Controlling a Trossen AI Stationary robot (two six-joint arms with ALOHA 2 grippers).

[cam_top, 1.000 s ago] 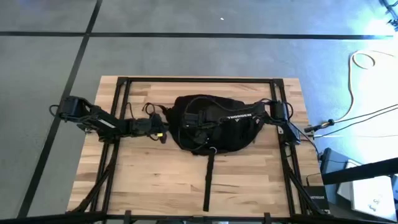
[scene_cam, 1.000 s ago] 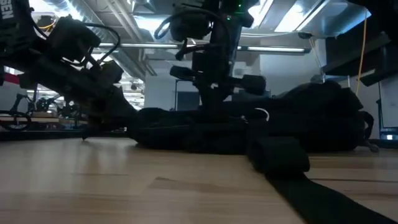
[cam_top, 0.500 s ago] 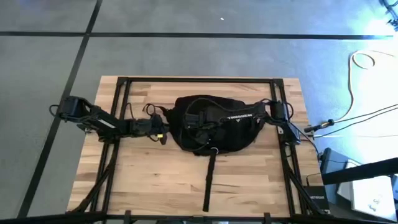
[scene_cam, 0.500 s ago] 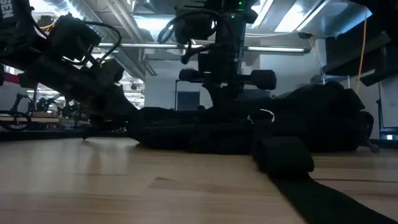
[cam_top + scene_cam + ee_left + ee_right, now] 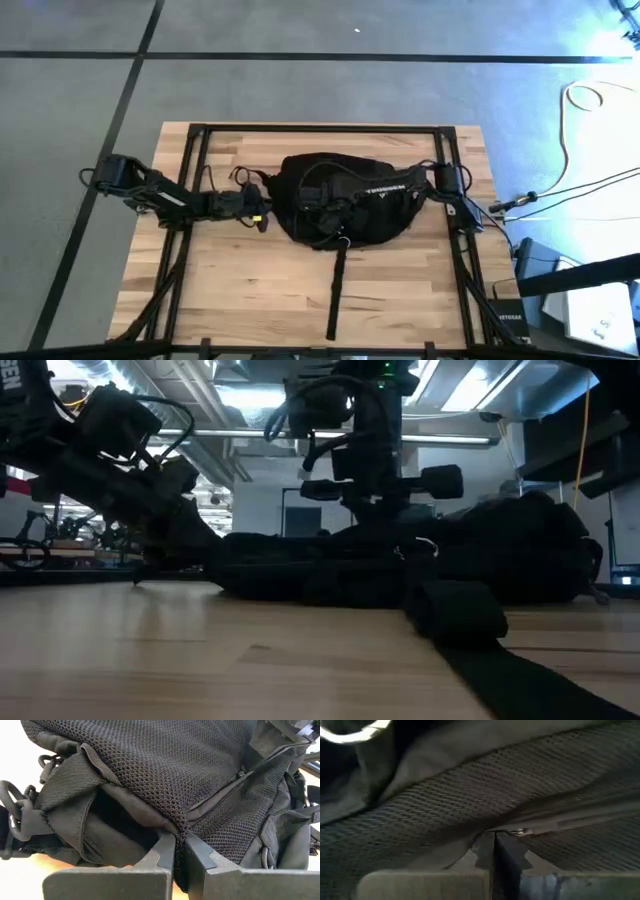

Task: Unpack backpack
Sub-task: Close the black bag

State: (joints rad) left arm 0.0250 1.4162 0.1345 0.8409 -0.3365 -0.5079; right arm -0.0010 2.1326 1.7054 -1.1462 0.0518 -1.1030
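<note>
You have one backpack at the table centre, strap trailing toward 6 o'clock. The left gripper pinches its mesh at 9 o'clock; the right gripper pinches fabric near its middle.

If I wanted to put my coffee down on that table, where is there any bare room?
The near strip of the light wooden table, between the large black fabric backpack and the near edge, is bare on either side of the long black strap. The middle is crowded: both arms grip the backpack's sides.
</note>
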